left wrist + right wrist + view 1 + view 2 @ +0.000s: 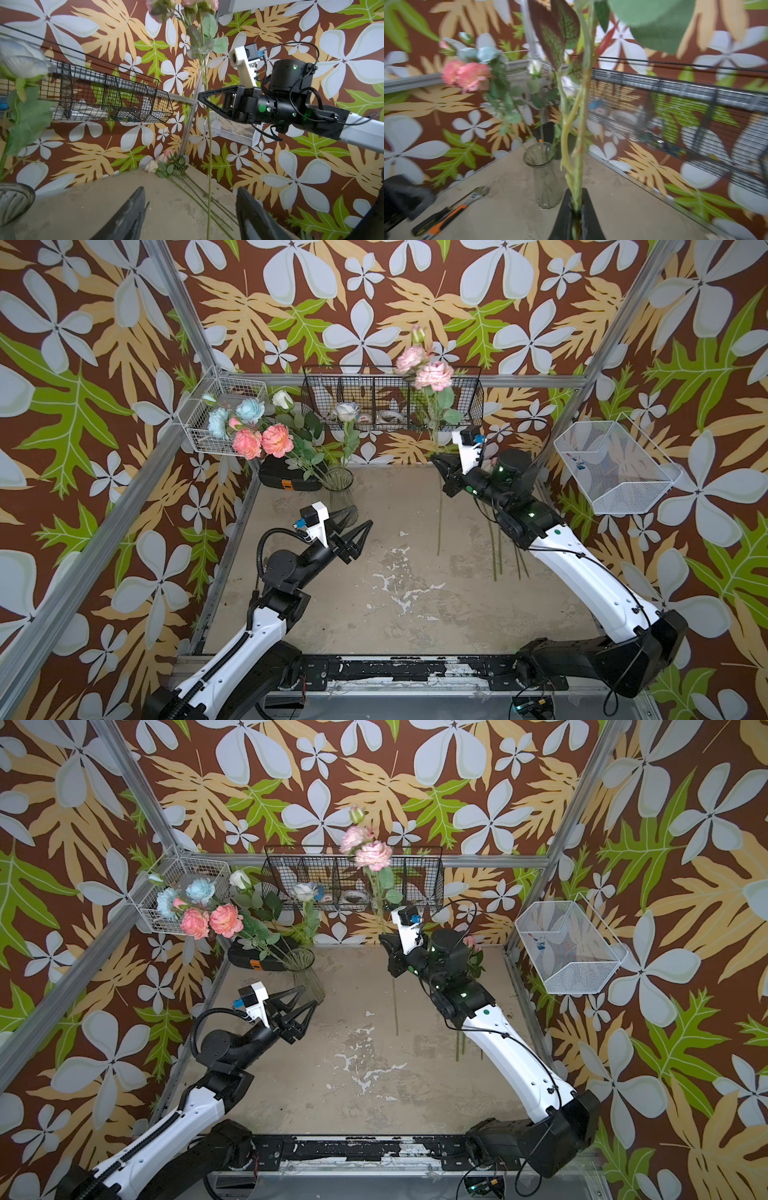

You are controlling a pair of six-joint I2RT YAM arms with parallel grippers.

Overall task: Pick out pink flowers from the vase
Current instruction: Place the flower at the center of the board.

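The clear ribbed vase (338,485) stands at the back left of the table, holding coral pink flowers (262,441), light blue flowers and white roses. My right gripper (440,460) is shut on the green stem of a pale pink flower (432,375), held upright and clear of the vase (544,176); the stem hangs down to the table. In the right wrist view the gripper (576,193) clamps that stem. My left gripper (357,526) is open and empty high in front of the vase, and the left wrist view shows the gripper (190,190) with jaws wide apart. More pink flowers (166,158) lie in the back right corner.
A black case with an orange latch (286,479) sits behind the vase. A black wire basket (390,398) hangs on the back wall and white baskets (224,414) (611,468) on the side walls. Loose stems (498,556) cross the table under the right arm. Hand tools (446,214) lie under the left arm.
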